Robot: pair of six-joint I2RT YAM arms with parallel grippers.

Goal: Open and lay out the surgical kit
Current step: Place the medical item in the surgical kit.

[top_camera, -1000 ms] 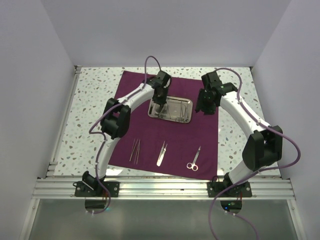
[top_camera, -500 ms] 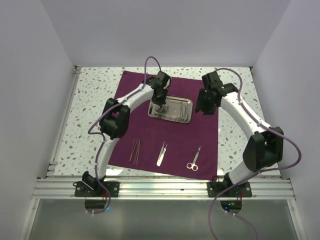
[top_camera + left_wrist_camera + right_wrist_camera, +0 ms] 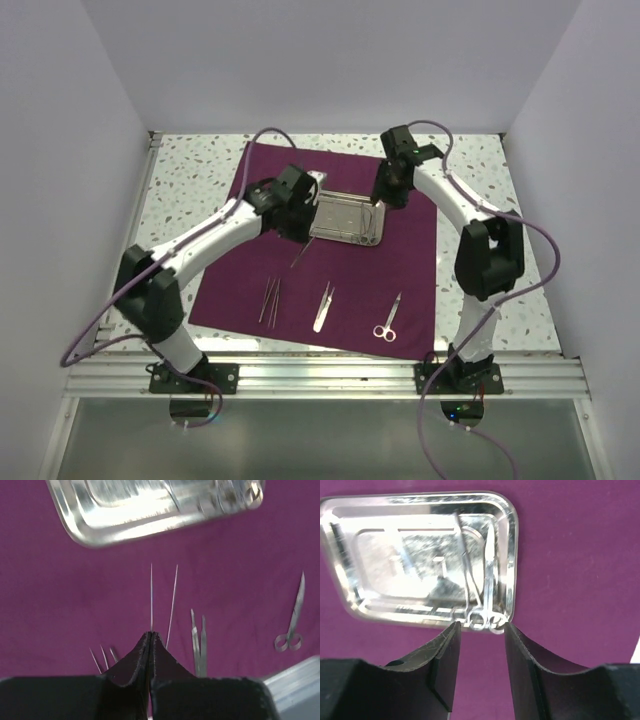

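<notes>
The surgical kit's maroon cloth (image 3: 412, 262) lies spread flat with the steel tray (image 3: 343, 238) at its back middle. My left gripper (image 3: 299, 230) hangs just off the tray's near-left corner, shut on thin steel tweezers (image 3: 298, 256). In the left wrist view their two prongs (image 3: 151, 595) stick out past my shut left gripper (image 3: 151, 634), above the cloth (image 3: 65, 595). My right gripper (image 3: 384, 194) is open at the tray's right end. Its jaws (image 3: 481, 626) stand apart with nothing between them. Just ahead of them, ring-handled instruments (image 3: 482, 597) lie inside the tray (image 3: 513, 527).
Along the cloth's near edge lie thin tweezers (image 3: 270, 301), broader tweezers (image 3: 323, 307) and small scissors (image 3: 388, 319). The speckled tabletop (image 3: 185, 175) surrounds the cloth, white walls close in three sides, and an aluminium rail (image 3: 330, 378) runs by the arm bases.
My left gripper shut on the thin tweezers in the tray, then swung out to the tray's near-left corner with them. The right gripper shifted left to the tray's right end, still open.
</notes>
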